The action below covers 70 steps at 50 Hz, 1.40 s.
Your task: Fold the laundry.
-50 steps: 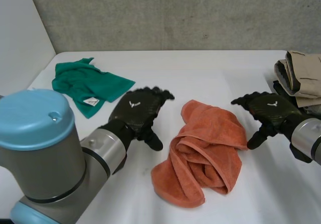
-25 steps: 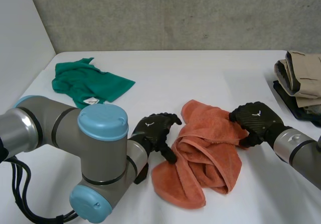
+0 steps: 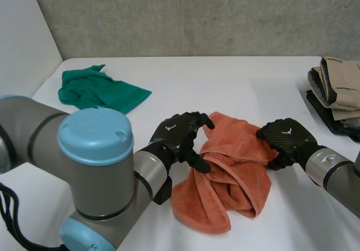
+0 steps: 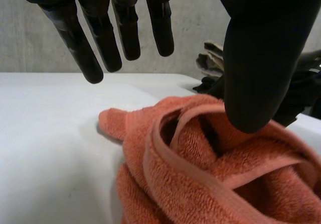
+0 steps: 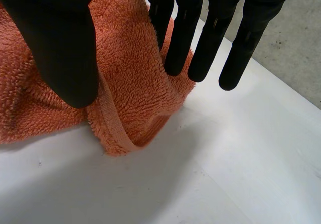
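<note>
The orange towel (image 3: pixel 236 172) lies crumpled in loose folds near the middle of the white tabletop (image 3: pixel 236 82), with one robot hand at each side of it. From the head view, the left robot hand (image 3: pixel 177 135) sits at the towel's left edge with its thumb reaching onto the cloth, and the right robot hand (image 3: pixel 287 137) rests on the right edge. The left wrist view makes plainer that the left robot hand is spread wide: its fingers (image 4: pixel 125 30) hang straight above bare tabletop beside the towel, the thumb is just over a hemmed fold, and it holds nothing. The right wrist view shows the right robot hand's fingers (image 5: pixel 193 38) straight and parted from the thumb, with a raised fold of the towel's edge between them, not clamped. A green cloth (image 3: pixel 95 90) lies rumpled at the far left, well apart from the towel. A stack of folded beige clothes (image 3: pixel 340 88) sits on something dark at the far right edge, behind the right arm. Nothing lies between the towel and either robot hand.
</note>
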Each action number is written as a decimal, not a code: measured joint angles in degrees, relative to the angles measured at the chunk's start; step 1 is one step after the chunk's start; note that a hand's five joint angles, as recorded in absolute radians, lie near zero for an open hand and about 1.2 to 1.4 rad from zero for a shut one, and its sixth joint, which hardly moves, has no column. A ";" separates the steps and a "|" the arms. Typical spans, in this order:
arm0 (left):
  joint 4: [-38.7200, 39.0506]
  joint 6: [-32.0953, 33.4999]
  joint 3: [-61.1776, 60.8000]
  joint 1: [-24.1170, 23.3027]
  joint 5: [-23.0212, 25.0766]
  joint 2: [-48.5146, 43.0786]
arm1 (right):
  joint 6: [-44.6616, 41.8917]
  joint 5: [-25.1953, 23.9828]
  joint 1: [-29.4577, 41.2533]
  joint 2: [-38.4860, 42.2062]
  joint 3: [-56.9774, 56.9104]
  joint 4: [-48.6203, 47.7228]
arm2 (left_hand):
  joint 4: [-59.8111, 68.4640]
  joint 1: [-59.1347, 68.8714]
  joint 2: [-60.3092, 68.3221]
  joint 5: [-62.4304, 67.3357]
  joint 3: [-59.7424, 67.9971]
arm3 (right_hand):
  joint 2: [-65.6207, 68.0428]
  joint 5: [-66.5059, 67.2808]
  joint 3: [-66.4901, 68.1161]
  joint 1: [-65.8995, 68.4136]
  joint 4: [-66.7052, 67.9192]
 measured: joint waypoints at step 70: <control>9.16 37.45 16.55 11.92 -8.88 -8.40 | -1.22 4.31 6.13 0.18 -37.54 26.59 | 43.73 41.58 43.92 42.56 43.56 | 26.18 26.66 27.42 21.17 27.43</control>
